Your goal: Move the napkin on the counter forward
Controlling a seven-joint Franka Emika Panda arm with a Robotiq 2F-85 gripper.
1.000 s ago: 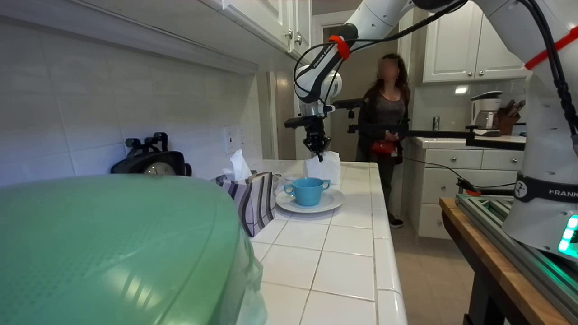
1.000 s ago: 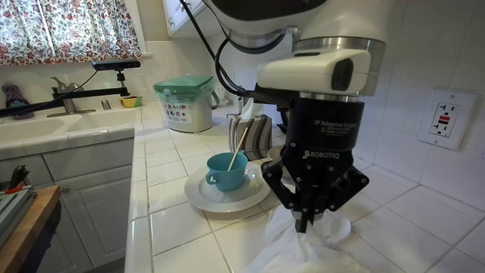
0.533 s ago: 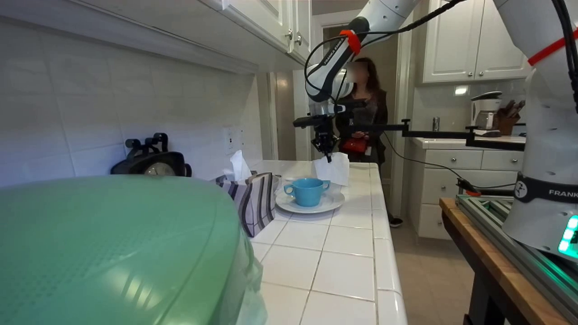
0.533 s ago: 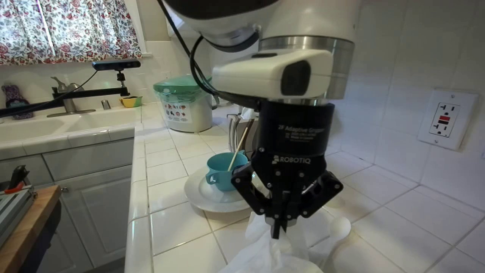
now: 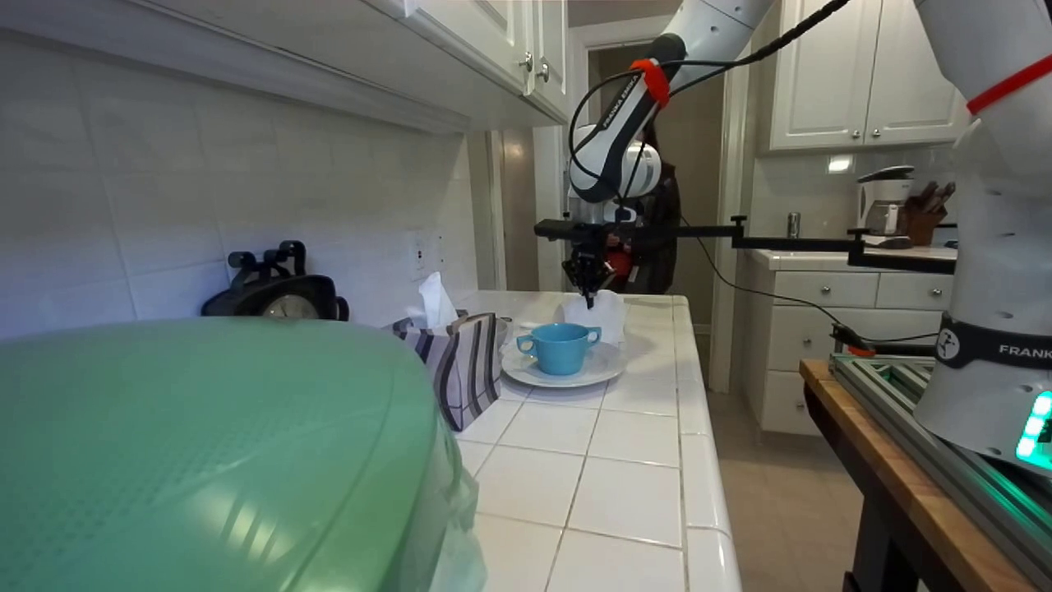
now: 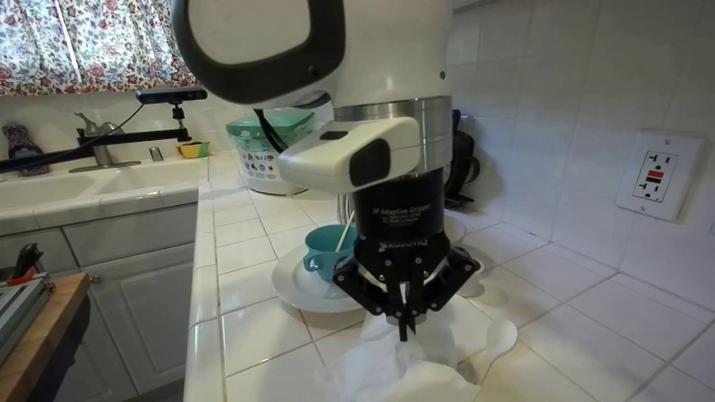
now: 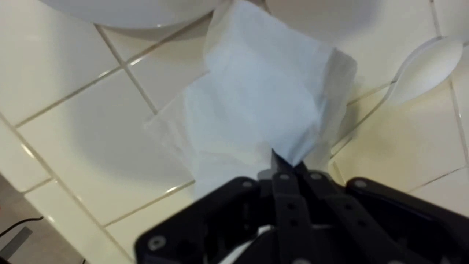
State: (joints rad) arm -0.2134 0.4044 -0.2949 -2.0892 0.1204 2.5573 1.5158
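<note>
The napkin is a thin white crumpled paper sheet (image 6: 380, 365), seen in both exterior views (image 5: 610, 317) and in the wrist view (image 7: 253, 99). My gripper (image 6: 408, 330) is shut on a pinched fold of it. The fingertips (image 7: 289, 159) point down just above the counter, and the napkin's lower part spreads on the tiles. The counter (image 5: 633, 485) is white square tiles with thin grout lines; its tiles also show in the wrist view (image 7: 128, 146). In an exterior view the gripper (image 5: 588, 301) is behind the cup and plate.
A blue cup (image 5: 562, 353) stands on a white plate (image 6: 293, 290) close beside the napkin. A white spoon (image 6: 501, 338) lies on its other side. A striped tissue box (image 5: 460, 370) and a green-lidded bin (image 6: 268, 120) stand farther along. The counter's edge (image 6: 204, 335) drops to the floor.
My gripper, shut on the napkin, has moved toward the counter's open edge, then lowered slightly. The napkin now bunches and folds more on the tiles. The person behind has moved behind the arm.
</note>
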